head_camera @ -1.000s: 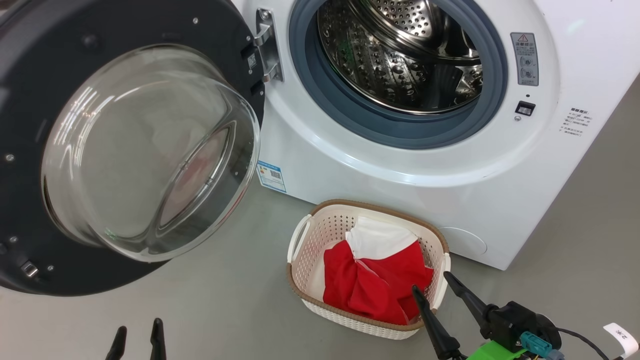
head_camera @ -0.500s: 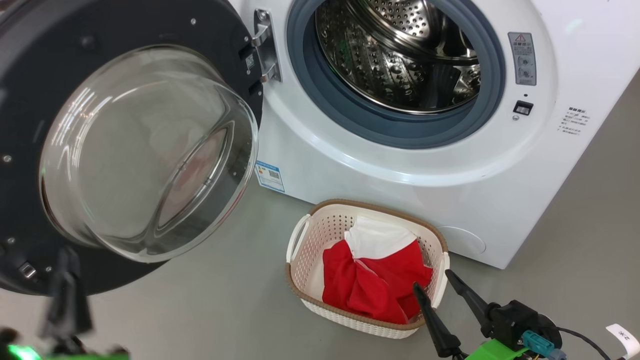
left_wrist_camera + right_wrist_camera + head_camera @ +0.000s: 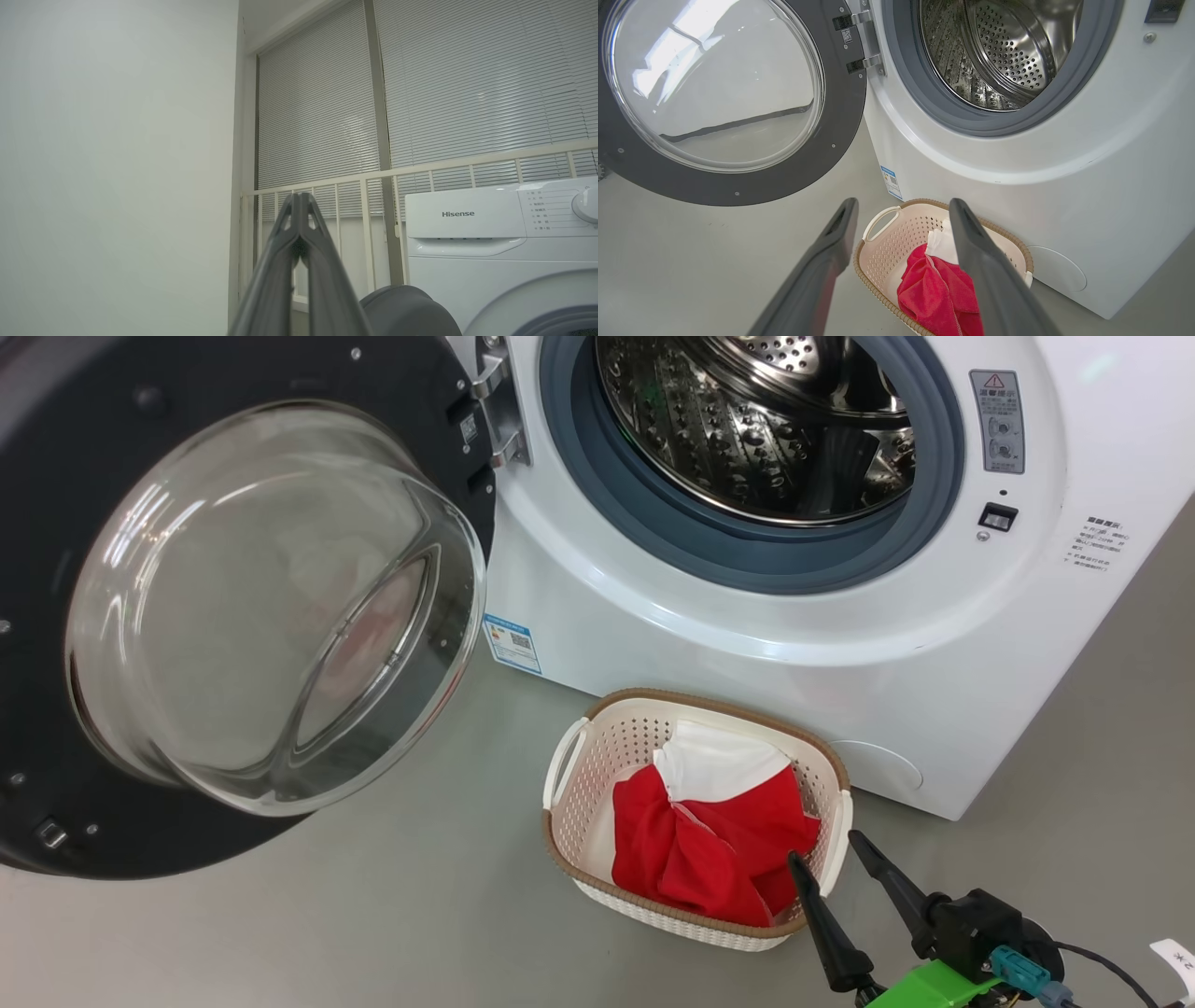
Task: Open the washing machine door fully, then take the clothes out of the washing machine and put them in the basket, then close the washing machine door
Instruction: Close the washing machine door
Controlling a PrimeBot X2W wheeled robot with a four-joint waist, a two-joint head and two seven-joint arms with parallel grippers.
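The washing machine [image 3: 747, 644] stands with its steel drum [image 3: 756, 420] bare and its black-rimmed glass door [image 3: 252, 607] swung wide open to the left. On the floor in front sits the cream basket [image 3: 579, 775], holding the red and white clothes [image 3: 709, 831]. My right gripper [image 3: 826, 849] hovers open at the basket's near right corner, nothing between its fingers. From the right wrist, the clothes [image 3: 934, 294] lie in the basket [image 3: 882, 238] below the spread fingers. My left gripper [image 3: 299, 196] is shut and empty, pointing up toward a wall and blinds beside the machine [image 3: 467, 261].
Grey floor [image 3: 392, 915] spreads around the basket and under the door. The open door overhangs the left side. A railing [image 3: 420, 172] and window blinds stand behind the machine, with a plain wall on the left of the left wrist view.
My left gripper closed and rose up out of the head view. The head camera shifted slightly. The right gripper, basket and clothes have stayed put.
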